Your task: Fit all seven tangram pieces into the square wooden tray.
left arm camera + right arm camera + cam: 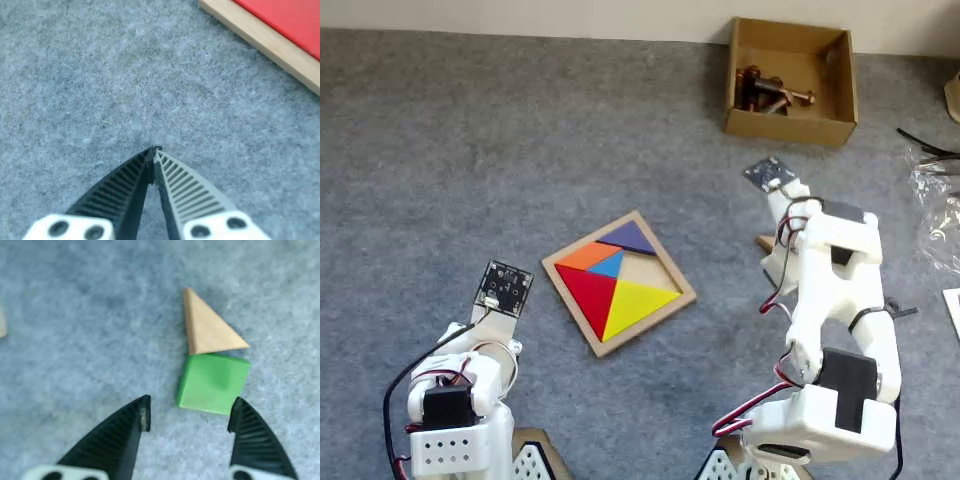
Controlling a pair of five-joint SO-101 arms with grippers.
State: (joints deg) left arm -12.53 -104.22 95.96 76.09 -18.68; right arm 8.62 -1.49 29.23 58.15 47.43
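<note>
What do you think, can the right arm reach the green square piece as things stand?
Probably yes: the right gripper hangs with jaws open just before the green square, nothing between them; the tan triangle only touches the square's far edge.

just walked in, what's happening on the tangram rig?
Five pieces sit in the wooden tray: red, yellow, orange, blue, purple, with a bare gap left. The right gripper hangs open over the green square, which touches a tan triangle on the felt; neither is gripped. The left gripper is shut, empty, above the felt beside the tray's edge.
</note>
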